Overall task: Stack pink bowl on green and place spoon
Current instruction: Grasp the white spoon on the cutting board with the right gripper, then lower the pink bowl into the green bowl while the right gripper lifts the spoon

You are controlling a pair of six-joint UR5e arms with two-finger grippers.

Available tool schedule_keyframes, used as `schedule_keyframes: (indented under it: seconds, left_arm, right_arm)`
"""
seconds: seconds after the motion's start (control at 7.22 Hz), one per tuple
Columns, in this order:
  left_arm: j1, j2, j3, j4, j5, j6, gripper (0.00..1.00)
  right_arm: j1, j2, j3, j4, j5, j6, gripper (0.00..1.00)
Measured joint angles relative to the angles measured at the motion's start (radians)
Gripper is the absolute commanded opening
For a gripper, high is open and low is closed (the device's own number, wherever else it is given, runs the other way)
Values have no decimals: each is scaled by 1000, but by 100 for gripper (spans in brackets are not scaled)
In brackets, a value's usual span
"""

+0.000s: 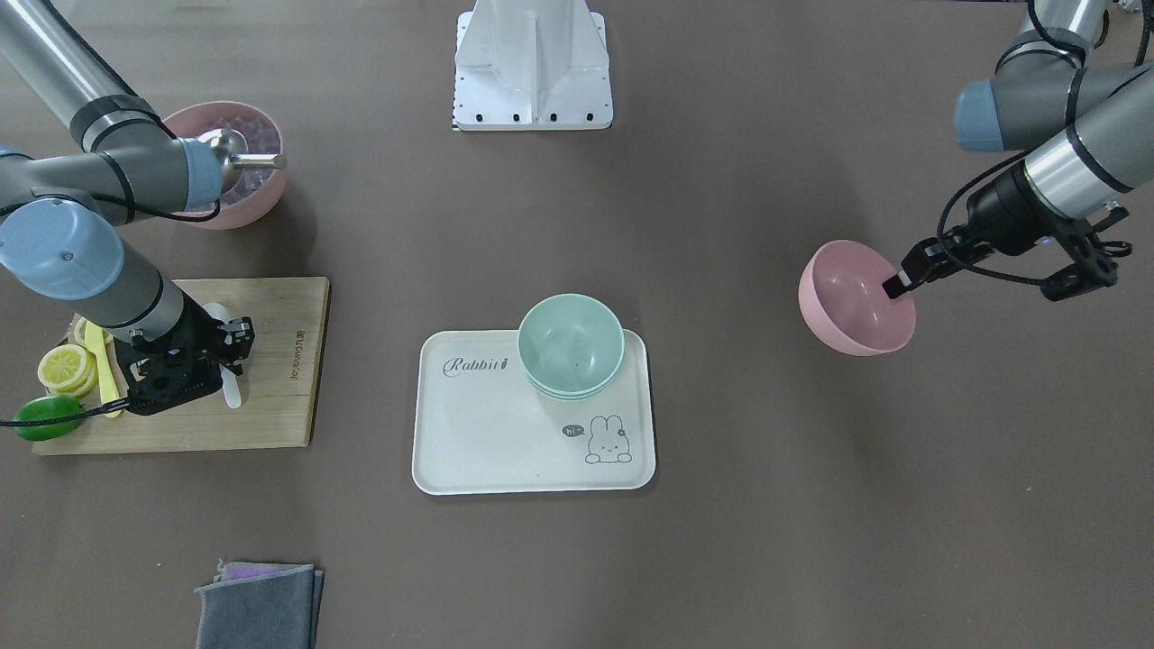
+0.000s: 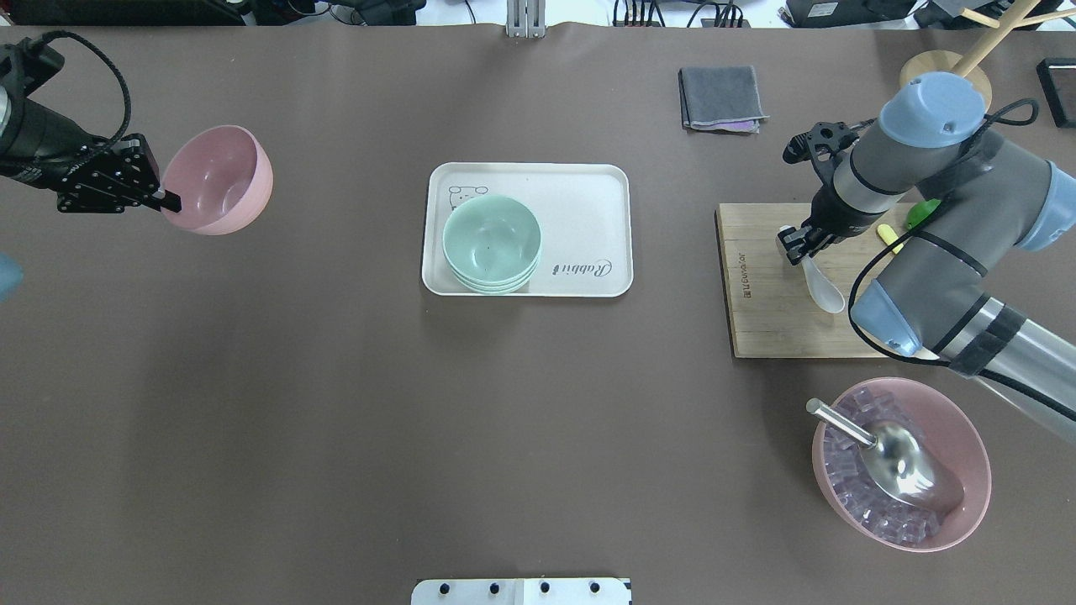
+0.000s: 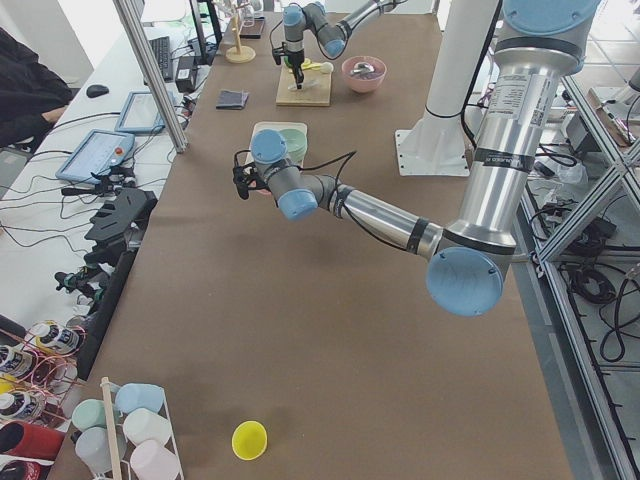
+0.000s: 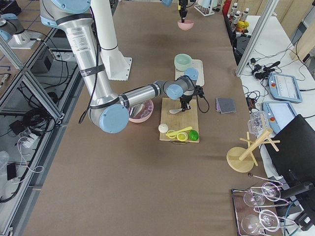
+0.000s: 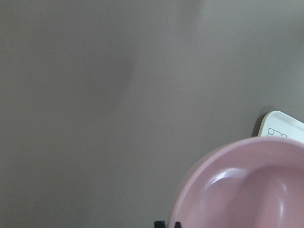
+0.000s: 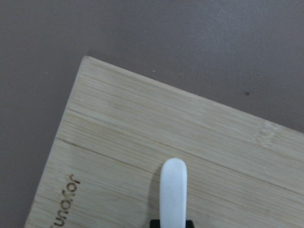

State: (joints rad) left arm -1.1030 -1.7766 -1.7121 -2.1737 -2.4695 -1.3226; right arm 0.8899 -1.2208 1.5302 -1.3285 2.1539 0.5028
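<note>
L fingers (image 2: 168, 202) pinch pink bowl (image 2: 220, 178) rim, tilted | level it, ctr over green bowl (image 2: 492, 239) on tray (image 2: 588, 185), lower slow | R fingers (image 2: 790, 242) nip white spoon (image 2: 824, 287) handle, you wait.

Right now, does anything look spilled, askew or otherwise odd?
Nothing is spilled or damaged. The pink bowl is tilted, pinched at its rim by the left gripper, off to the side of the tray.
</note>
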Motion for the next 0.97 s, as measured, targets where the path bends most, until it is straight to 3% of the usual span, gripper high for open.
schedule_keyframes:
  seconds: [0.28, 0.55, 0.69, 0.97]
  left_arm:
    - [1, -53, 12, 12, -1, -19, 0]
    - [37, -211, 66, 28, 4, -152, 0]
    - [95, -295, 96, 28, 52, -252, 0]
    - [276, -399, 122, 20, 271, -419, 0]
  right_arm:
    - [43, 13, 17, -10, 28, 2, 0]
    - [106, 34, 21, -12, 79, 12, 0]
    - [127, 51, 21, -13, 93, 54, 0]
    - [142, 83, 18, -13, 100, 163, 0]
